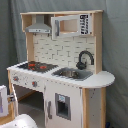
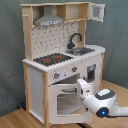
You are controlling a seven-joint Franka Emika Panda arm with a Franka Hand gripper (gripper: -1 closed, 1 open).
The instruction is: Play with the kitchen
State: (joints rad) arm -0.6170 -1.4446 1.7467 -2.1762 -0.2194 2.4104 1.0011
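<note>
Grey curtain backs the tall white and light-wood toy kitchen [image 2: 62, 60], frame centre in both exterior views. Black stovetop [image 2: 52, 59] and sink [image 1: 73, 73] top it. Lower right of the second exterior view, the white gripper [image 2: 81, 89] meets the windowed oven door [image 2: 65, 98]; finger spread unclear.
</note>
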